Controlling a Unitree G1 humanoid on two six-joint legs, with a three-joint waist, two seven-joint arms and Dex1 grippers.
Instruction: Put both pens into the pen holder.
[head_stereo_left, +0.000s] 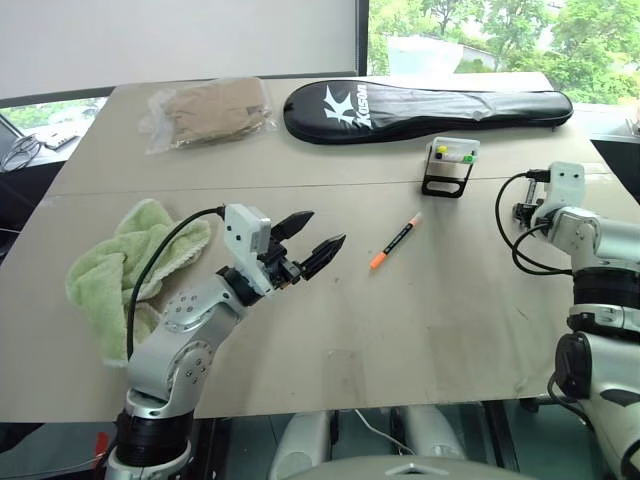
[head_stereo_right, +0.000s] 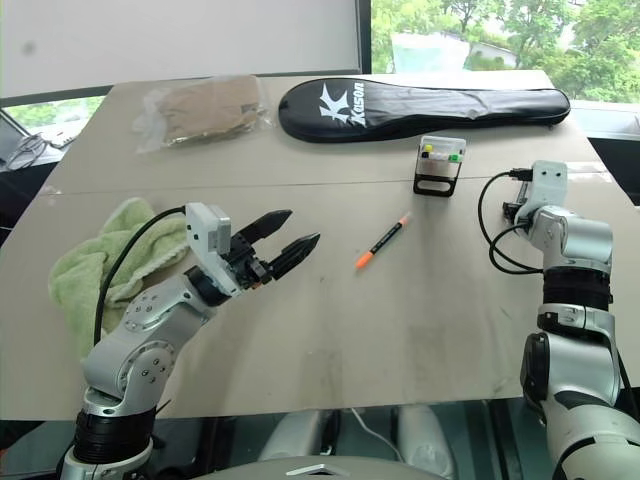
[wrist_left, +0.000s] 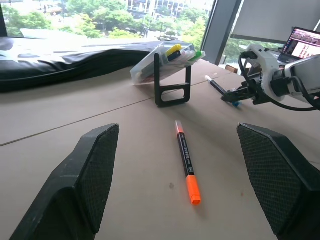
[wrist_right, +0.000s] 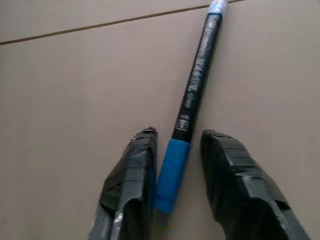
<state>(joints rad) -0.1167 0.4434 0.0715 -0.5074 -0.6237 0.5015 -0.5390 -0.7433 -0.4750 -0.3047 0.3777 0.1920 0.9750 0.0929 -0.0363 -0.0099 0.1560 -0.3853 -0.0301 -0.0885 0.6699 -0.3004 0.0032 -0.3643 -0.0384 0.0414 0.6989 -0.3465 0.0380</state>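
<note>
Right gripper (wrist_right: 175, 145) at right frame edge: fingers straddle the blue pen (wrist_right: 192, 105), cap end between them, contact unclear. Left gripper (head_stereo_left: 315, 240) spread wide, empty, lower left. Orange pen (head_stereo_left: 395, 242) lies mid-table; pen holder (head_stereo_left: 451, 160) upper right, contents partly obscured.

Beige table (head_stereo_left: 300, 330) before daylit windows (head_stereo_left: 470, 35).

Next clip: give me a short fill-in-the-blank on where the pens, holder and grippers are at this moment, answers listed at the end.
1. The pen lying on the table between the left gripper and the pen holder has an ____ cap.
2. The right gripper has its fingers on either side of the ____-capped pen.
3. The left gripper's fingers stand ____, holding nothing.
4. Behind the pen holder lies a long black ____ case.

Answers: orange; blue; open; racket
</note>
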